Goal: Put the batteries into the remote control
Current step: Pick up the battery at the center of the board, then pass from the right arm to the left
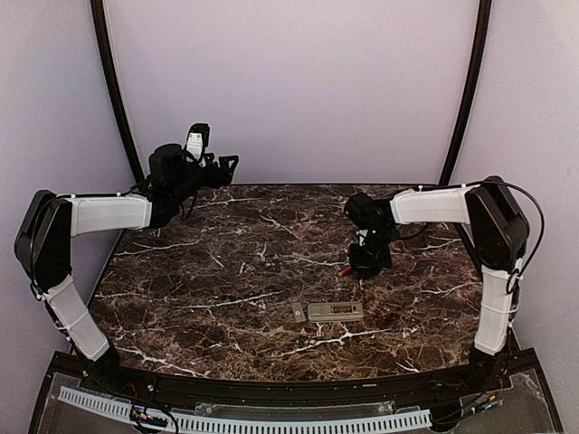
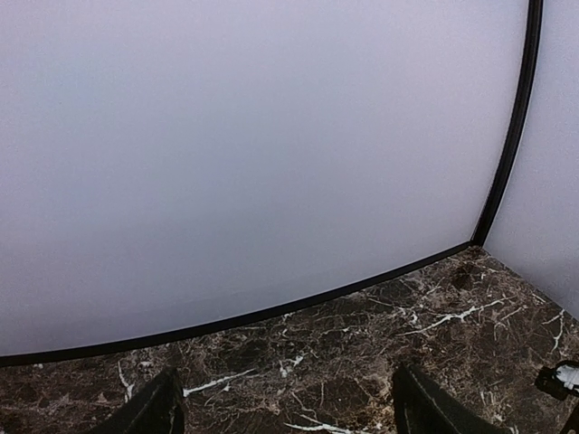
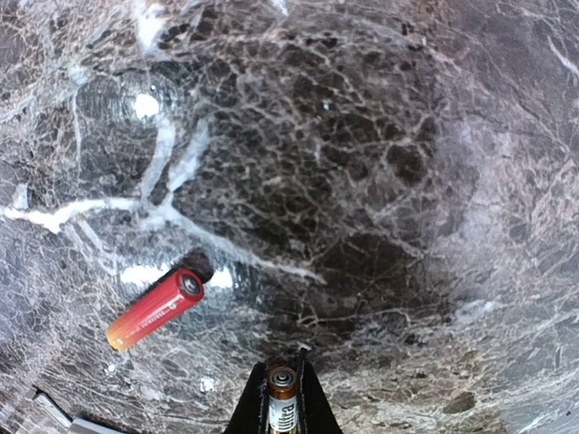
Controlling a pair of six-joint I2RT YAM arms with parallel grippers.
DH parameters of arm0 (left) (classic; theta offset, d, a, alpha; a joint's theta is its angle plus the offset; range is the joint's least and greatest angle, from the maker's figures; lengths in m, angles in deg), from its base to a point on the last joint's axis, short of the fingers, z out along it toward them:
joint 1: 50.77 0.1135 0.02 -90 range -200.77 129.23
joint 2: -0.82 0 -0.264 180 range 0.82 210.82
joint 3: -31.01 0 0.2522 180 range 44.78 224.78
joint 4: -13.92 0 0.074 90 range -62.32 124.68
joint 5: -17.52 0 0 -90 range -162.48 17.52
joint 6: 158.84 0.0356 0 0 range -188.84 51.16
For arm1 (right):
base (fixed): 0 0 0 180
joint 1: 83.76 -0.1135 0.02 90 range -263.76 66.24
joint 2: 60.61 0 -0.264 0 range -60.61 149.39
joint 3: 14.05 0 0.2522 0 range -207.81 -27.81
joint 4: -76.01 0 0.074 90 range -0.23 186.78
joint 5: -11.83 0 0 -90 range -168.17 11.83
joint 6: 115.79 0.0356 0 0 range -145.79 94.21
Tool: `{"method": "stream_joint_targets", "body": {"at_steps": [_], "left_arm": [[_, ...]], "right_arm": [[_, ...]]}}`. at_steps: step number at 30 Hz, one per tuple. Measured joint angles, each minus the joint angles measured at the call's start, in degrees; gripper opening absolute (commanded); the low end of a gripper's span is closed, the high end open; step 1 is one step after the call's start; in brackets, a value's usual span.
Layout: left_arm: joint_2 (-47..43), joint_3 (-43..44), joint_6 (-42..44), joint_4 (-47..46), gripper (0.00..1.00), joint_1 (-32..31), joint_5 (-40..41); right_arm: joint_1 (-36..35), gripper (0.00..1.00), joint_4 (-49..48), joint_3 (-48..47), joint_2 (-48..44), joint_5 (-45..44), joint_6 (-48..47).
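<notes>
One red battery (image 3: 154,309) lies loose; right end effector (image 3: 282,372) clamps another battery (image 3: 282,396); left end effector (image 2: 288,411) gapes.

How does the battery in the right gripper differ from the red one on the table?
The small battery clamped in the right gripper points end-on at the wrist camera; the red cylindrical battery lies loose on the marble table. The clamped one's casing looks white, the loose one's bright red. Both show a metallic end.

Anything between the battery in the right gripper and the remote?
Nothing visible. Bare table lies between the held battery in the right gripper and the remote. The loose battery lies beside the gripper and looks off that line.
</notes>
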Motion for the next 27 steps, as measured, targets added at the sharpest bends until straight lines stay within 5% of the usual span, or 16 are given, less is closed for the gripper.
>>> {"method": "stream_joint_targets", "body": {"at_steps": [8, 15, 27], "left_arm": [[0.00, -0.33, -0.50, -1.05, 0.74, 0.00, -3.85], [0.00, -0.37, -1.73, -3.23, 0.77, -1.55, -15.58], [2.47, 4.57, -8.59, -5.84, 0.85, -15.04, -32.09]], "right_arm": [[1.31, 0.00, 0.87, -1.57, -6.84, 0.15, -0.02], [1.46, 0.00, -4.59, -8.66, -15.54, 1.36, -0.35], [-3.06, 0.00, -23.26, -8.92, -27.93, 5.64, -8.07]]}}
